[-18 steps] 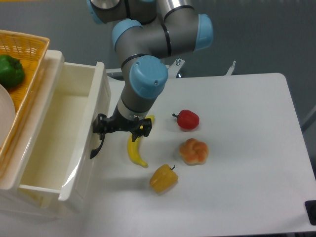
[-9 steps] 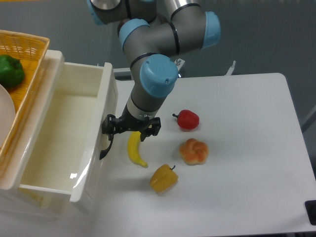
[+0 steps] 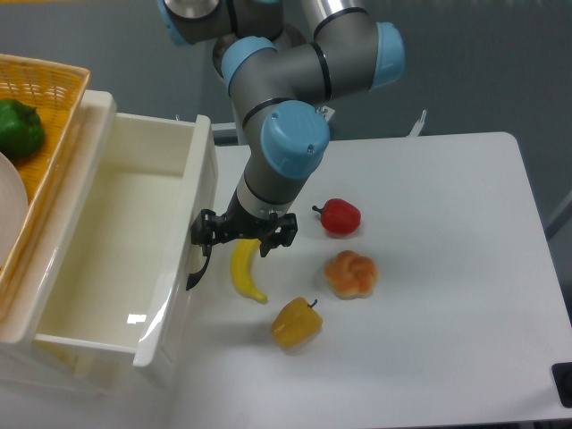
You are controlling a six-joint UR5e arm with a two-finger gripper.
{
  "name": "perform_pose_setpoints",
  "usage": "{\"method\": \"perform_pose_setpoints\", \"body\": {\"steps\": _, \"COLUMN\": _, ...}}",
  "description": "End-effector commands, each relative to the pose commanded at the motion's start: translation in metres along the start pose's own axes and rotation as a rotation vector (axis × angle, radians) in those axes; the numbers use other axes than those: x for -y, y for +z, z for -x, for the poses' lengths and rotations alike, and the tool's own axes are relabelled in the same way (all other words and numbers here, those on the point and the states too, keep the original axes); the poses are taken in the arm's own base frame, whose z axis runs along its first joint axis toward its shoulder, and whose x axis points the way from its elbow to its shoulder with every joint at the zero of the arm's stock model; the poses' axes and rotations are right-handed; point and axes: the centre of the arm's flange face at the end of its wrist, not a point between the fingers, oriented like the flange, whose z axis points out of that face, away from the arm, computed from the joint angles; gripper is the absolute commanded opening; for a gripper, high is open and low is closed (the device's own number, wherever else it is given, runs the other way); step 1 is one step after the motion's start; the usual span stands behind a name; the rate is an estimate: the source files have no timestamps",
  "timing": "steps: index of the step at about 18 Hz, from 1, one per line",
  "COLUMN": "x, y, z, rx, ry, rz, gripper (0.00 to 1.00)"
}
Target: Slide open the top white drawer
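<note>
Farther out than a second ago, drawer (image 3: pixel 107 241) trails the pincer (image 3: pixel 207 234) hooked over its front wall; overpulling risks sweeping the nearby banana (image 3: pixel 245 270).

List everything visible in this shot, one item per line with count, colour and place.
top white drawer: one, cream-white, pulled out at the left, inside looks empty
handle: one, black, on the drawer front
basket: one, orange-yellow, on top of the cabinet, upper left
green pepper: one, green, in the basket
banana: one, yellow, on the table beside the drawer front
red pepper: one, red, right of the banana
bun: one, orange-brown, below the red pepper
yellow pepper: one, yellow, nearest the front edge
table: one, white
end effector: one, black, by the handle
</note>
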Motion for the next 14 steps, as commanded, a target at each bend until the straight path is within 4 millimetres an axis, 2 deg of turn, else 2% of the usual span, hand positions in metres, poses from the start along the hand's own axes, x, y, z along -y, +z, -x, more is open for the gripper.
{"method": "perform_pose_setpoints", "body": {"steps": 14, "x": 0.0022, "y": -0.0093, "z": 0.0012, "rx": -0.035, "ry": -0.007, "rz": -0.024, "gripper": 1.00}}
